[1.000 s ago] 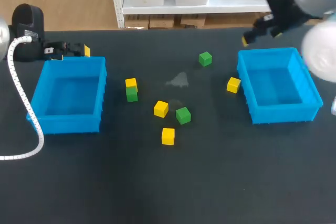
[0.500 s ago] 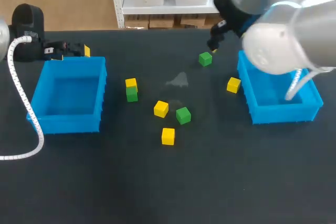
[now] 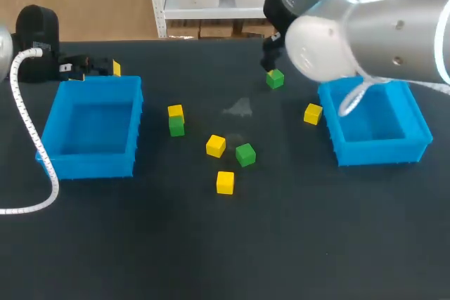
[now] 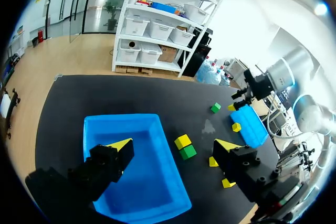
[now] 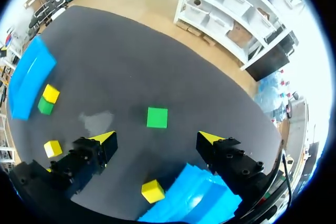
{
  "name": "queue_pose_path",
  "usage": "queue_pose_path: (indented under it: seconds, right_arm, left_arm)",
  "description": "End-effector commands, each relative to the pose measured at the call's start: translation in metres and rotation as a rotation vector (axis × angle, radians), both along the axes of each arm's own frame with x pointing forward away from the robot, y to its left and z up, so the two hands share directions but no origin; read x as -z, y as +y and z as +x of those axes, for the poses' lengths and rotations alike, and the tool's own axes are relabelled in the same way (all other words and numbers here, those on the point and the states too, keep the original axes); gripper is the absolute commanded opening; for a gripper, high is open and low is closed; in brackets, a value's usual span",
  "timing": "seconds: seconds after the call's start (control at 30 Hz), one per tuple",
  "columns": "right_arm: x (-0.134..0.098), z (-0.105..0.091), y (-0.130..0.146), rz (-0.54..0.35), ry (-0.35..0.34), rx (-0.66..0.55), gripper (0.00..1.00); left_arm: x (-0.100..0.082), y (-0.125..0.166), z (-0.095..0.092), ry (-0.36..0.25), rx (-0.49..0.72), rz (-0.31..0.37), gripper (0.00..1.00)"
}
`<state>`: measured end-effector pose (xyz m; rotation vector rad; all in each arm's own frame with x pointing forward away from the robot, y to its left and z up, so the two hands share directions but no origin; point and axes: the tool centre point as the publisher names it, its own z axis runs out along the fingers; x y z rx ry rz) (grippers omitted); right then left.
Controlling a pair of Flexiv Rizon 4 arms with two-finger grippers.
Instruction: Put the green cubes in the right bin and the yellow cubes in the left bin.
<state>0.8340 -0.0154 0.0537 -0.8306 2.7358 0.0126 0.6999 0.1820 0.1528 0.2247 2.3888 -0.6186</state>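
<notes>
In the right wrist view my right gripper (image 5: 157,138) hangs open above the table, and a green cube (image 5: 157,117) lies just ahead of it, in line with the gap. That cube (image 3: 275,79) sits at the back middle, partly under my right arm (image 3: 351,26). A yellow cube (image 3: 313,113) lies beside the right blue bin (image 3: 415,128). A yellow cube (image 3: 175,111) touches a green one (image 3: 176,126). Further yellow cubes (image 3: 216,146) (image 3: 225,182) and a green cube (image 3: 245,154) lie mid-table. My left gripper (image 4: 174,145) stands open above the left bin (image 3: 91,156), which holds nothing.
A pale smudge (image 3: 239,108) marks the dark tabletop behind the middle cubes. A white cable (image 3: 31,152) runs along the left bin's outer side. The right bin (image 5: 194,200) shows under my right gripper, with the yellow cube (image 5: 153,191) beside it.
My right arm has swung left from behind the right bin to over the back green cube. The left arm and all cubes have stayed in place.
</notes>
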Motion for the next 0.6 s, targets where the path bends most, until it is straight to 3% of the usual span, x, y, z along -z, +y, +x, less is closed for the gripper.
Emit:
queue_pose_path:
  seconds: [0.03, 0.33, 0.6]
  right_arm:
    - [0.017, 0.019, 0.008, -0.066, 0.12, 0.012, 1.0]
    - [0.05, 0.031, 0.008, -0.102, 0.176, 0.016, 1.0]
    - [0.064, 0.036, 0.01, -0.104, 0.189, 0.046, 1.0]
  left_arm:
    - [0.002, 0.002, 0.0, -0.005, 0.004, -0.007, 1.0]
    - [0.002, 0.002, 0.0, -0.005, 0.004, -0.007, 1.0]
    - [0.002, 0.002, 0.0, -0.005, 0.004, -0.007, 1.0]
